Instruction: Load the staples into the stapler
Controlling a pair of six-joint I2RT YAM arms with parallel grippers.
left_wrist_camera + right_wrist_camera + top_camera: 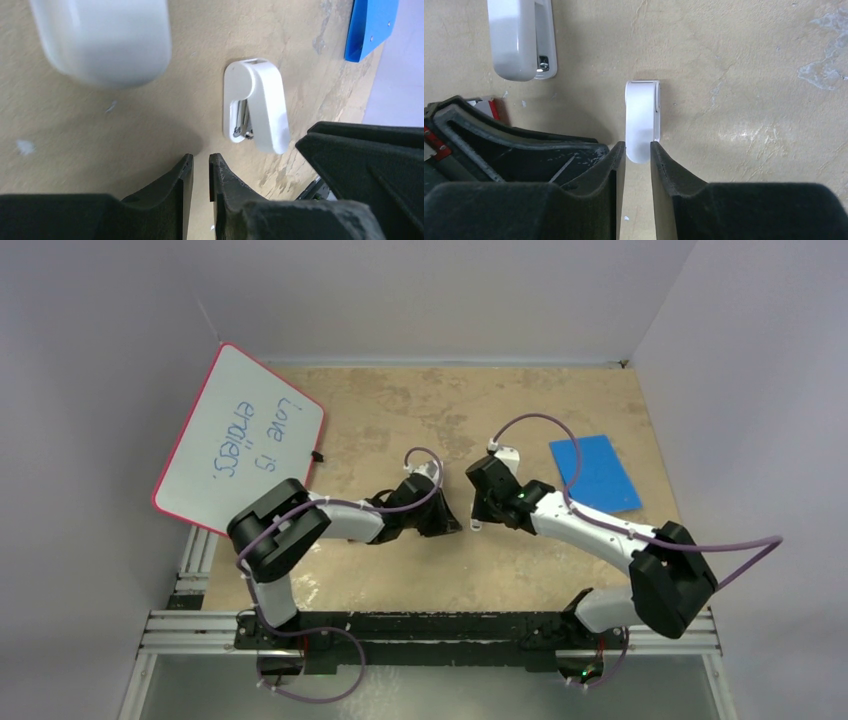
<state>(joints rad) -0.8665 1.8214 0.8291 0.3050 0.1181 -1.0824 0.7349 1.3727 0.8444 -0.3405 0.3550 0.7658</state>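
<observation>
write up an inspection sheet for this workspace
surface: mottled tan tabletop, scuffed pale patches
job's things: long white rounded plastic stapler lying flat; staples nothing seen
clutter: short white rounded plastic piece; blue rectangular sheet; pink-rimmed whiteboard; red and white item, mostly hidden
grippers: left gripper narrow gap, empty; right gripper tips at the short piece's end, grip unclear
cables: purple cables looping off both arms
surroundings: pale grey walls on three sides

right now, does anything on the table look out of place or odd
The slim white plastic stapler sits on its base on the tan table, halves slightly splayed, metal channel showing. No staples show in any view.
</observation>
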